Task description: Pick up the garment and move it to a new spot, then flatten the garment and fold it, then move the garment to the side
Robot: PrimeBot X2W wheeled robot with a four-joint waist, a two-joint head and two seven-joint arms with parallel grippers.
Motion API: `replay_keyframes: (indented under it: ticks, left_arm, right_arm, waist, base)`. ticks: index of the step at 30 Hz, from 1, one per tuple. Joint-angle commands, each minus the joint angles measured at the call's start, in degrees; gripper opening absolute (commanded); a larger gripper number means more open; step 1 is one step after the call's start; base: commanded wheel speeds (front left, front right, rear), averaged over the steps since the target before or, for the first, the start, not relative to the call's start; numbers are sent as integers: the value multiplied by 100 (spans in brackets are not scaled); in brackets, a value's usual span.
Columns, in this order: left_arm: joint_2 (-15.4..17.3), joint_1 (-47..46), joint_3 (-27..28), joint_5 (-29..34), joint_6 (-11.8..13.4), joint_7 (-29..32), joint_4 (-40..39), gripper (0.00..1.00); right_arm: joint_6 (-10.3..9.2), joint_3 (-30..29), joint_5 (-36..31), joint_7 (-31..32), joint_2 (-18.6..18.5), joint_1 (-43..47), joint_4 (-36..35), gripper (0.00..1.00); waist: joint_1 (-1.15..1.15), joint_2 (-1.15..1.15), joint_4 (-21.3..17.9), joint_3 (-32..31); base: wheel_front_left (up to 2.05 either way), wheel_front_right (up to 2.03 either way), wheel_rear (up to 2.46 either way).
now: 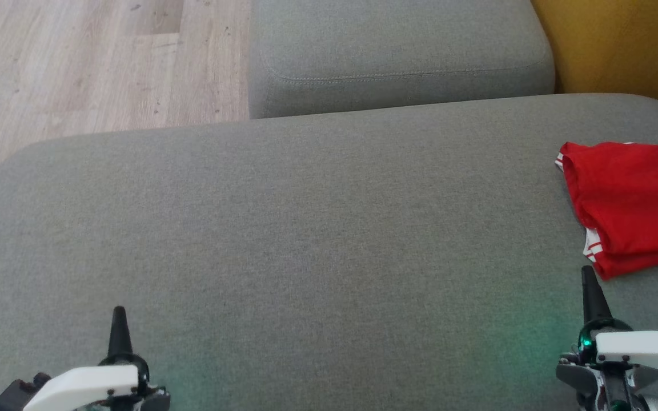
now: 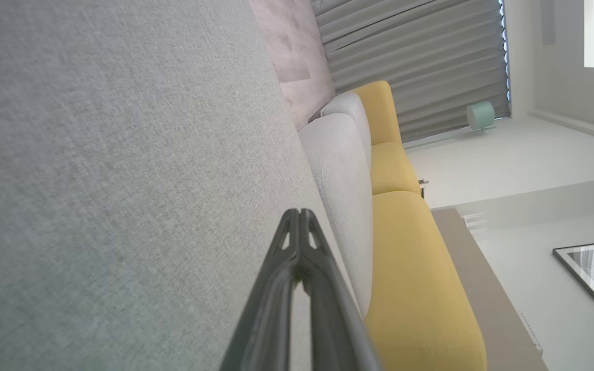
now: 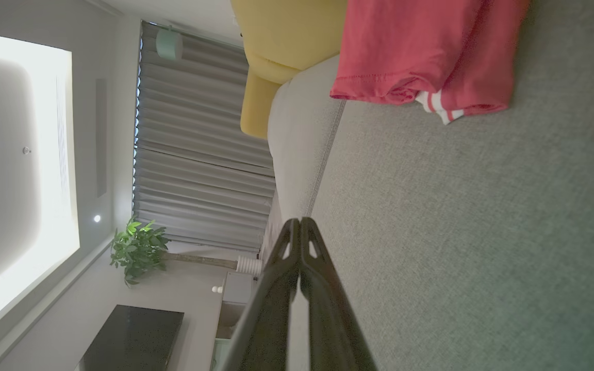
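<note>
No lettering, number, brand or sign is showing legibly anywhere I am looking. The red garment (image 1: 632, 200) is showing plain cloth with white stripes (image 1: 592, 249) at one edge, and nothing on it is reading as a word. The framed print (image 2: 593, 268) on the wall is showing a pale pattern, too blurred to tell whether it is carrying any text.

Grey sofa cushion (image 1: 306, 228), wooden floor (image 1: 77, 63)
</note>
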Motion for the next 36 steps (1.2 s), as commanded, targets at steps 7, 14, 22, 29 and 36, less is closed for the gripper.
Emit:
replay_keyframes:
  ticks: [7,14,22,29,36]
  left_arm:
    - [69,-473,325,-598,-158,152,-117,0]
    - [64,-605,428,-1060,-253,274,-82,0]
    - [58,-757,548,-1587,-363,413,-42,0]
    - [47,-791,586,-1687,-386,454,-33,0]
    - [35,-792,603,-1673,-386,467,-32,0]
  right_arm:
    - [-4,-22,620,156,-105,-417,-242,0]
    - [-4,-107,1091,276,-102,-514,-259,0]
    - [-4,-205,1628,414,-98,-626,-279,0]
    - [-4,-238,1731,452,-89,-650,-282,0]
    - [-4,-253,1718,464,-79,-651,-281,0]
  waist:
    - [0,0,4,53]
    - [0,0,8,100]
    - [0,0,12,154]
    - [0,0,13,165]
    - [0,0,13,165]
  base:
    - [0,0,0]
    - [0,0,0]
    - [0,0,0]
    - [0,0,0]
    - [0,0,0]
